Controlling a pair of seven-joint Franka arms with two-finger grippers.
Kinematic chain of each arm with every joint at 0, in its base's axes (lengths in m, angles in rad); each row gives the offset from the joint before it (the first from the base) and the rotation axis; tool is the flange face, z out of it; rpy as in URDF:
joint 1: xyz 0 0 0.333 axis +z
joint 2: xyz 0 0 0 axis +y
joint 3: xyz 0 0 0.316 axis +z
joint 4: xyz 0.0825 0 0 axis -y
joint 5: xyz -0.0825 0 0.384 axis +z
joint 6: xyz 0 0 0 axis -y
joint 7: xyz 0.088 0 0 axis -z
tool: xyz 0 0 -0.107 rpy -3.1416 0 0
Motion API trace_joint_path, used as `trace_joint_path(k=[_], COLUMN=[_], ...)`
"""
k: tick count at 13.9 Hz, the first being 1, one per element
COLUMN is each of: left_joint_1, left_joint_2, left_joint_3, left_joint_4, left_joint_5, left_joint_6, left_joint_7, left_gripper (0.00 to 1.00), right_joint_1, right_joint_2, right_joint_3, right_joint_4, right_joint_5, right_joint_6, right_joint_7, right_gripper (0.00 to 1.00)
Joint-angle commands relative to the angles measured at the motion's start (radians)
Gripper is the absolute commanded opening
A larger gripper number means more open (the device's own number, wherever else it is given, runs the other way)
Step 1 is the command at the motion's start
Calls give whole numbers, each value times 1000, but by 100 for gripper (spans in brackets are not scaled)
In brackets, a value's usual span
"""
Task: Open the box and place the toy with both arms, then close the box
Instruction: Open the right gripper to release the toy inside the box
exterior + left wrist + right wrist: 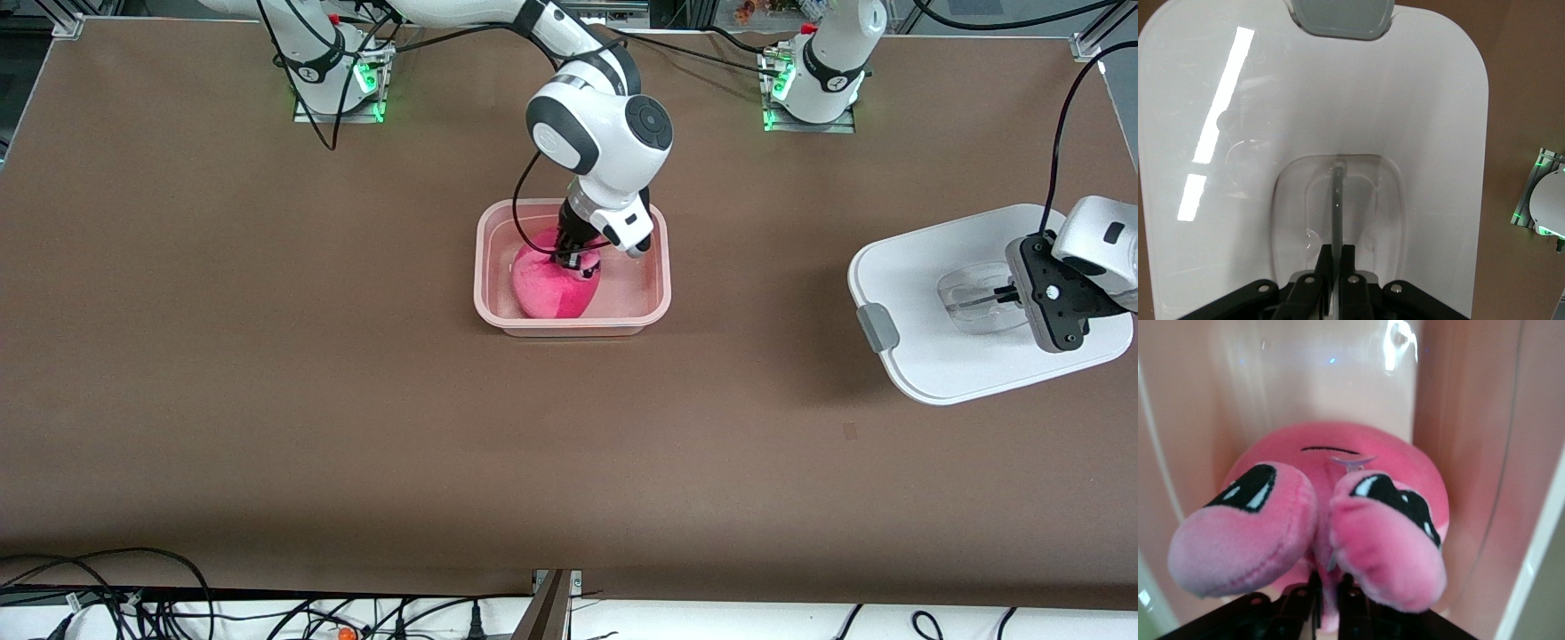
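My right gripper (pixel 576 259) pinches the toy (pixel 553 286) inside the open box (pixel 660 293) at mid-table. My left gripper (pixel 1009 294) clamps the handle (pixel 1337 200) of the lid (pixel 933 258) (toward the left arm's end).

Toy (pixel 553 286) hot pink, black eye marks with white glints; box (pixel 498 313) translucent pinkish. Lid (pixel 925 356) white, grey clip (pixel 878 327); table (pixel 356 400) brown.
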Motion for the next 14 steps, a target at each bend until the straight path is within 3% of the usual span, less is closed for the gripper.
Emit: trace_joint_path(k=[1, 5, 9, 12, 14], left_joint_1=[-7, -17, -77, -151, -184], left_joint_2=[2, 2, 2, 2, 2], left_joint_3=[-2, -6, -6, -6, -6], left_joint_4=[21, 21, 21, 21, 21], left_joint_5=[23, 17, 8, 8, 7], left_joint_6=[-19, -19, -19, -19, -18], left_joint_7=[14, 13, 3, -38, -81], left_gripper=[0, 0, 0, 0, 0], right_joint_1=[20, 22, 17, -3, -71], right_joint_2=[40, 43, 29, -15, -75], right_joint_3=[-8, -5, -4, -16, -18], right_joint_4=[36, 36, 36, 40, 55], right_joint_5=[-15, -6, 5, 94, 135], right_joint_6=[72, 203, 191, 130, 122], right_joint_7=[102, 233, 232, 233, 233], right_gripper=[100, 100, 100, 100, 100])
